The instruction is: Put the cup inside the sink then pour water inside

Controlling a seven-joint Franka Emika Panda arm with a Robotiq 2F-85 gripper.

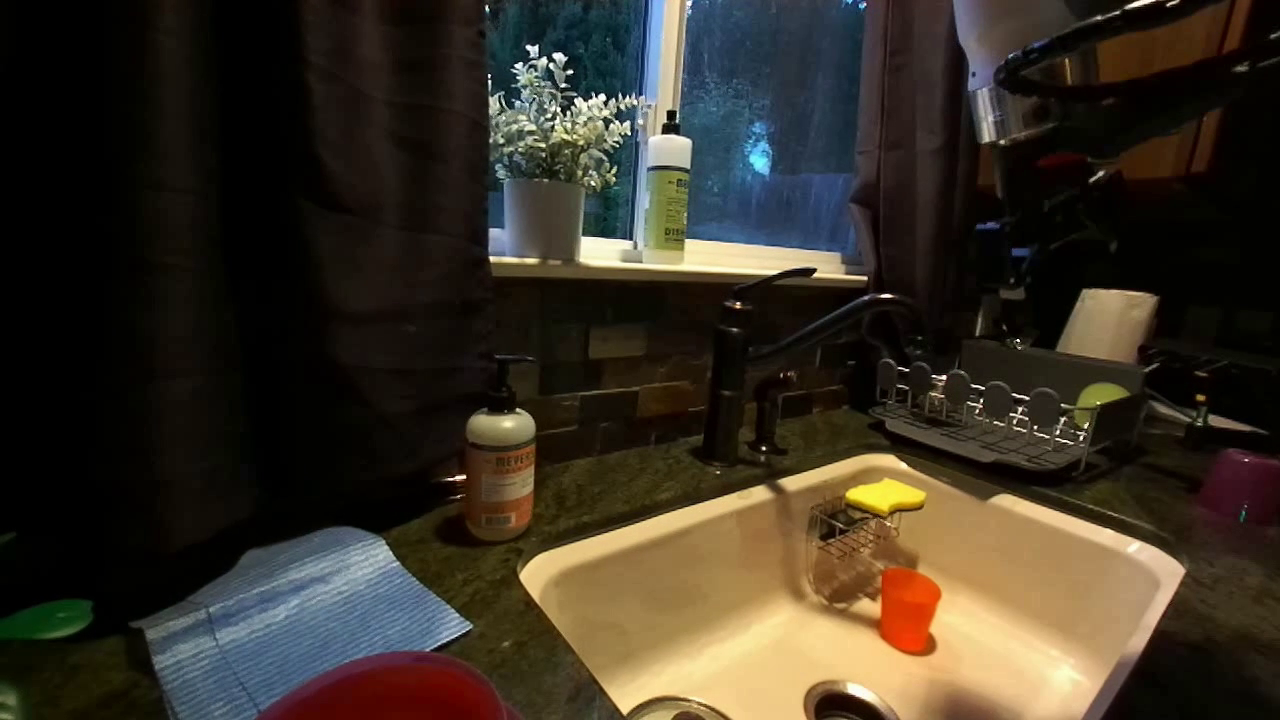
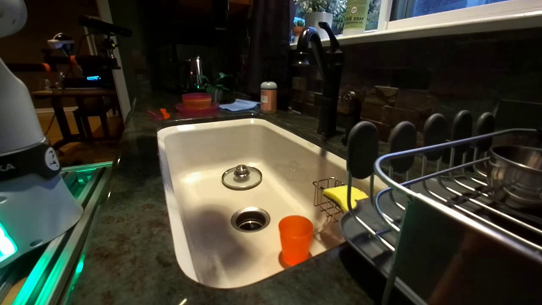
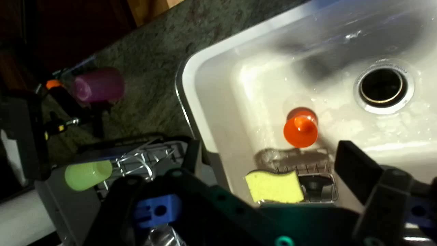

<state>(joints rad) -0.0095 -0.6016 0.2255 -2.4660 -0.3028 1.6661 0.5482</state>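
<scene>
The orange-red cup (image 1: 908,612) stands upright on the floor of the cream-white sink (image 1: 690,590). It shows in the other views too, near the wire caddy, as the cup (image 2: 295,240) and the cup (image 3: 300,131). The sink (image 2: 199,203) also shows in an exterior view. The dark faucet (image 1: 728,390) stands behind the sink, its spout reaching over the far side. My gripper (image 3: 269,154) is open and empty, high above the sink and dish-rack side, its fingers wide apart. The cup lies beyond the fingertips, apart from them. In an exterior view my gripper is dark and hard to make out.
A wire caddy with a yellow sponge (image 3: 275,187) hangs on the sink wall. A dish rack (image 2: 406,178) stands beside the sink. A soap bottle (image 1: 500,475), red bowl (image 1: 390,690) and purple cup (image 3: 99,85) are on the counter. A glass lid (image 2: 241,177) lies in the sink.
</scene>
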